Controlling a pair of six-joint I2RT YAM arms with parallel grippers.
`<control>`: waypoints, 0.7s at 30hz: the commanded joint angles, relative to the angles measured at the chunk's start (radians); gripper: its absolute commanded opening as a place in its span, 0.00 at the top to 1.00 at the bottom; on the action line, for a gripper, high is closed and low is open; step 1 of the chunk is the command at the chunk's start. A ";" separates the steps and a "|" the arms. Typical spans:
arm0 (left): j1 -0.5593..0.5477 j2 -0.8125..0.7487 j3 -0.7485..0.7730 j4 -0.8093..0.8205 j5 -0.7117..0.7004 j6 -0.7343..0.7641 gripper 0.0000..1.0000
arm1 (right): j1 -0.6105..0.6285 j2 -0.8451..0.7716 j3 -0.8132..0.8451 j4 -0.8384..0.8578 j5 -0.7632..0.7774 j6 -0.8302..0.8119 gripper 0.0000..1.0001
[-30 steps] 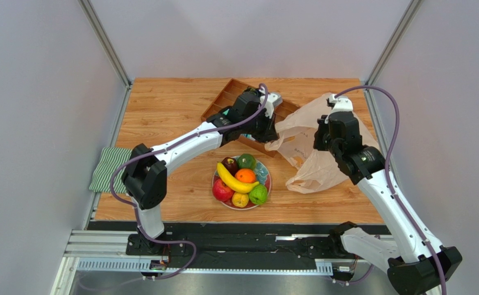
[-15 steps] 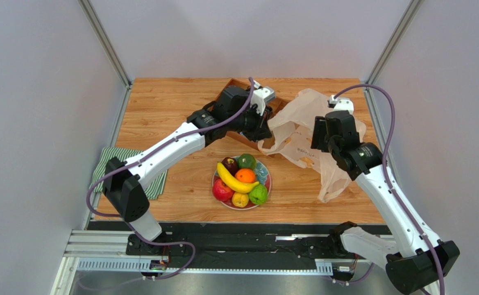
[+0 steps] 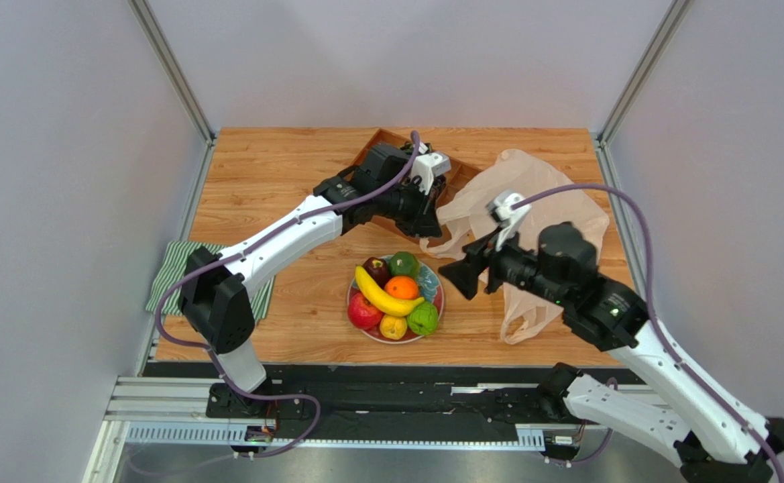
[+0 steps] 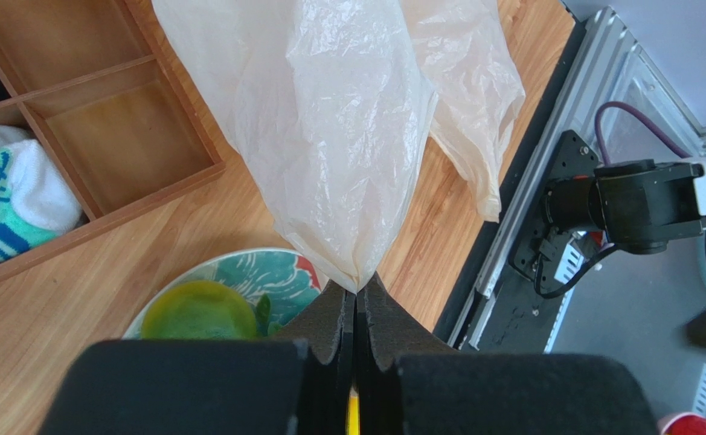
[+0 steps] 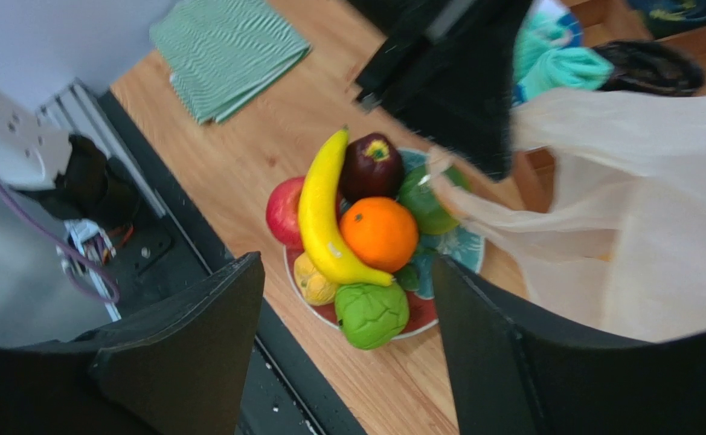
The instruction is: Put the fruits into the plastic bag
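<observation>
Where the left hand [image 4: 356,299] pinches it, the plastic bag [image 4: 329,136] bunches.

On my top view, the left arm [image 3: 285,231] hides most of the tray [image 3: 388,137]; on the right wrist view, the left gripper [image 5: 470,127] is a dark blur.

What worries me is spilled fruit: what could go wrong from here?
The left gripper pinches one fold of the plastic bag, which hangs flat; its mouth may not open. The plate is piled high; the open right gripper could roll the orange off while taking the banana.
</observation>
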 commanded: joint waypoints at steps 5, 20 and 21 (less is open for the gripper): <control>0.037 0.030 0.029 -0.042 0.119 0.034 1.00 | 0.343 0.217 -0.057 0.141 0.302 -0.152 0.34; 0.057 0.058 0.081 -0.119 0.180 0.052 1.00 | 0.449 0.555 0.005 0.205 0.373 -0.290 0.41; 0.058 0.059 0.081 -0.120 0.182 0.052 1.00 | 0.450 0.559 0.006 0.210 0.368 -0.299 0.41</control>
